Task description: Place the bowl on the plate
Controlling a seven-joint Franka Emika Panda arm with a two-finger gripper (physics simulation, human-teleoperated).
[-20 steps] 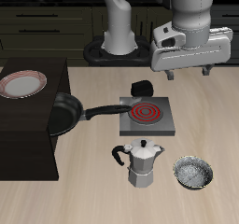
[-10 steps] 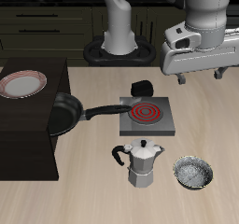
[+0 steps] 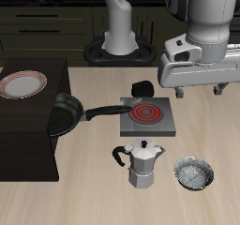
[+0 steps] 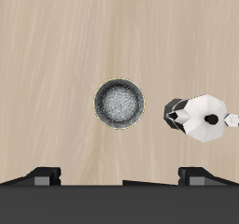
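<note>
Bowl (image 4: 119,104) sits beside the moka pot (image 4: 198,116); claw (image 3: 196,91) spread, empty. Move forward and sideways while lowering, straddle one rim.

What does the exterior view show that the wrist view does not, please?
Only the exterior view shows the plate on the dark cabinet, the pan, the burner, its black knob and the arm. Only the wrist view looks straight down into the bowl. Both show the bowl and moka pot side by side on the table.
</note>
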